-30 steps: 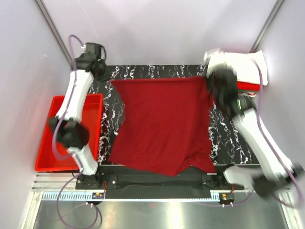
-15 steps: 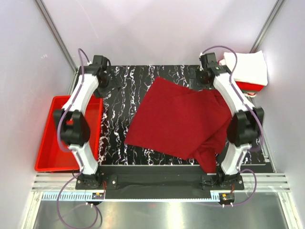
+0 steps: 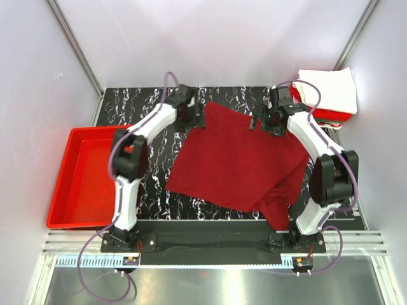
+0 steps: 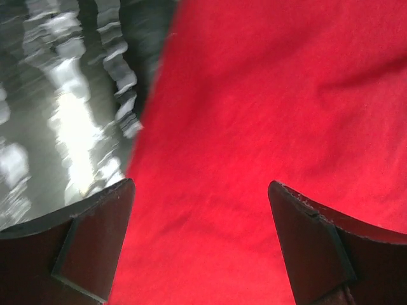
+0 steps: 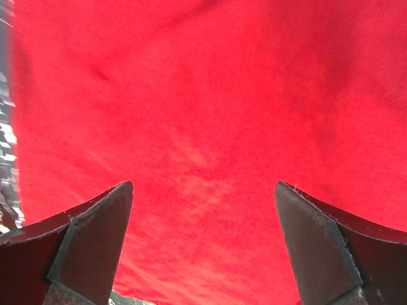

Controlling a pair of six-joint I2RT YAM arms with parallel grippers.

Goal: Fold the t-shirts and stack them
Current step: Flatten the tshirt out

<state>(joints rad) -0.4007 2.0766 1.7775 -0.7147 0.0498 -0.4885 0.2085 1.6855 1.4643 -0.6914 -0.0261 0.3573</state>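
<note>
On the black marbled table (image 3: 152, 184), a dark maroon t-shirt (image 3: 238, 162) lies skewed, its near right corner bunched.
Left of the table sits a red tray (image 3: 86, 184); at the far right, a white folded tee (image 3: 327, 89) tops a small stack. Over the shirt's far edge hover the left gripper (image 3: 191, 115) and the right gripper (image 3: 272, 121), both with jaws spread wide, holding nothing.

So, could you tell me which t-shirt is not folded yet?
The dark red t-shirt, lying loose and rumpled in the middle; the white t-shirt sits neatly folded at the far right corner.
</note>
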